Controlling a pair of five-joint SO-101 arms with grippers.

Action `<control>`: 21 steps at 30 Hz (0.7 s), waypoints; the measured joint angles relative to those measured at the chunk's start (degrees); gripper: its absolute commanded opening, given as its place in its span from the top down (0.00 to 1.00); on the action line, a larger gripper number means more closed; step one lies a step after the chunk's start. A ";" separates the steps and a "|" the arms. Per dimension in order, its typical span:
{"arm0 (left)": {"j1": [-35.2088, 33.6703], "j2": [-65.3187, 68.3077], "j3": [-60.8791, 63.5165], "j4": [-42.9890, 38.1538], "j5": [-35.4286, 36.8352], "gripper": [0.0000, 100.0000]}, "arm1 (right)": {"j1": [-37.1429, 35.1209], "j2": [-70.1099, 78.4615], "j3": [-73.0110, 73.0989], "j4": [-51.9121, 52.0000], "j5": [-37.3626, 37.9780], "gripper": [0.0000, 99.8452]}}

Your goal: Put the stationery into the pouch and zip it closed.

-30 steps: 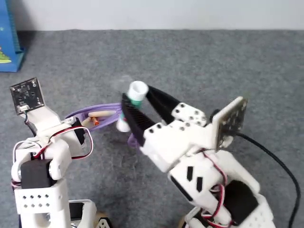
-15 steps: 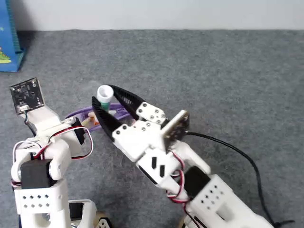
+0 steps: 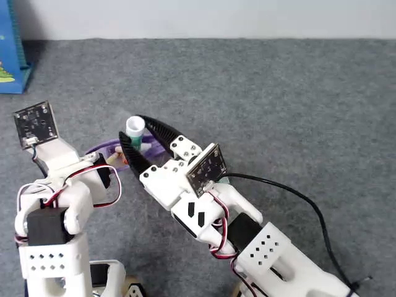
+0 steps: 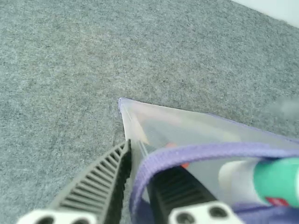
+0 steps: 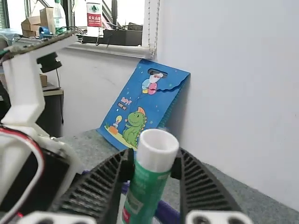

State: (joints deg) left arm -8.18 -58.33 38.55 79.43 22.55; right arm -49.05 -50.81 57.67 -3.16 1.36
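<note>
A purple see-through pouch [image 3: 102, 149] lies on the grey carpet at the left. My left gripper [image 3: 111, 163] is shut on its rim, and the left wrist view shows the fingers [image 4: 105, 189] pinching the purple rim band [image 4: 196, 153] so that the mouth is held up. An orange item [image 4: 185, 164] lies inside. My right gripper [image 3: 137, 140] is opening around a glue stick [image 3: 135, 131] with a white cap and green body, upright over the pouch mouth. The glue stick [image 5: 150, 179] stands between the right gripper's [image 5: 151, 164] black fingers. Its lower end [image 4: 261, 179] shows through the pouch wall.
A blue dinosaur gift bag [image 3: 8, 57] leans against the white wall at the far left, also seen as the gift bag [image 5: 145, 109] behind the glue stick. The left arm's white body [image 5: 23, 140] stands close beside the right gripper. Open carpet [image 3: 297, 105] lies to the right.
My right arm has swung left with the glue stick, from the middle of the carpet to over the pouch mouth, and has come lower. The left arm has kept still on the pouch.
</note>
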 measured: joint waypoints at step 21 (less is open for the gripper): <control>0.00 0.00 0.00 0.00 0.00 0.99 | 13.54 -13.36 -2.11 15.30 0.53 0.77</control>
State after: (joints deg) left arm -8.18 -58.33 38.55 79.43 22.55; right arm -35.52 -64.18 55.56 12.13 1.89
